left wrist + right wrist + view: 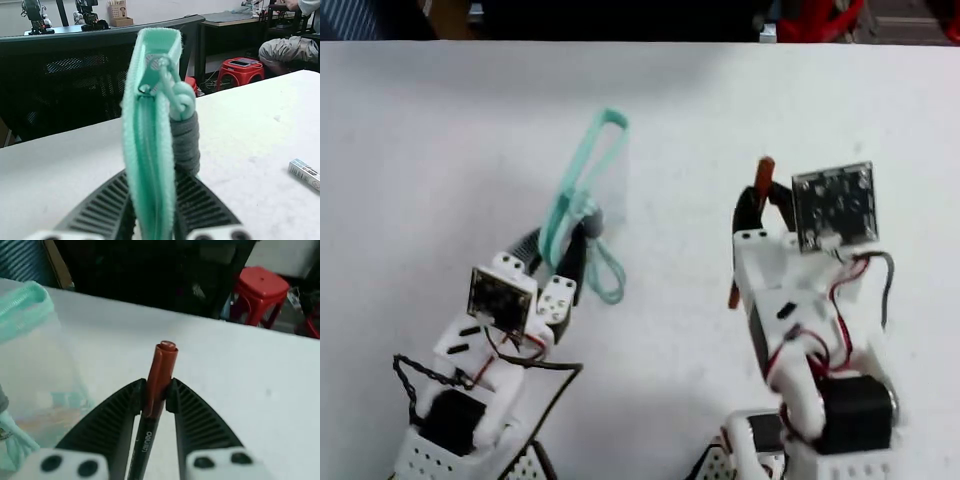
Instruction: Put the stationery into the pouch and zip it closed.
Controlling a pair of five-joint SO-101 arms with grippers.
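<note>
Left: tool (568, 262) pressed onto the zip edge of the mint pouch (582, 180), held on edge over the worktop (430, 140). Right: tool (758, 215) pinching a red-capped pen (763, 172), near the pouch yet apart. Judged step: loading stationery. Calls next for swinging the pen leftward into the pouch mouth, zipping afterwards.

The table (440, 150) is white and matt, with a few small grey marks on its surface. In the high view its far edge runs straight along 12 o'clock. The left arm base (450, 435) stands on it at 7 o'clock and the right arm base (820, 425) at 5 o'clock. The mint cord loop (608, 275) of the pouch (582, 190) lies on the surface near the middle, toward 8 o'clock. A small white box (305, 173) lies flat on the table, apart from the pouch.
</note>
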